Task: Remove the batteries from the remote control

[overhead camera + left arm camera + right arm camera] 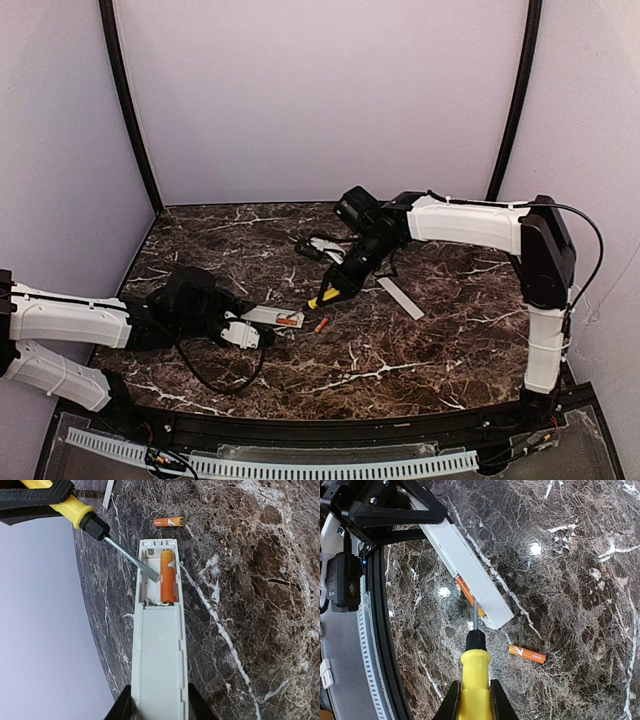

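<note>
The white remote control is held back-up above the dark marble table, its battery recess open at the far end. My left gripper is shut on its near end. One orange battery sits in the right slot; the left slot is empty. A second orange battery lies loose on the table just beyond the remote's end, and shows in the right wrist view. My right gripper is shut on a yellow-handled screwdriver. Its blade tip rests in the recess against the seated battery.
A thin flat white strip lies right of the screwdriver. A small black and white part of the right arm sits behind the right gripper. Purple walls enclose the table on three sides. A black rail runs along the near edge.
</note>
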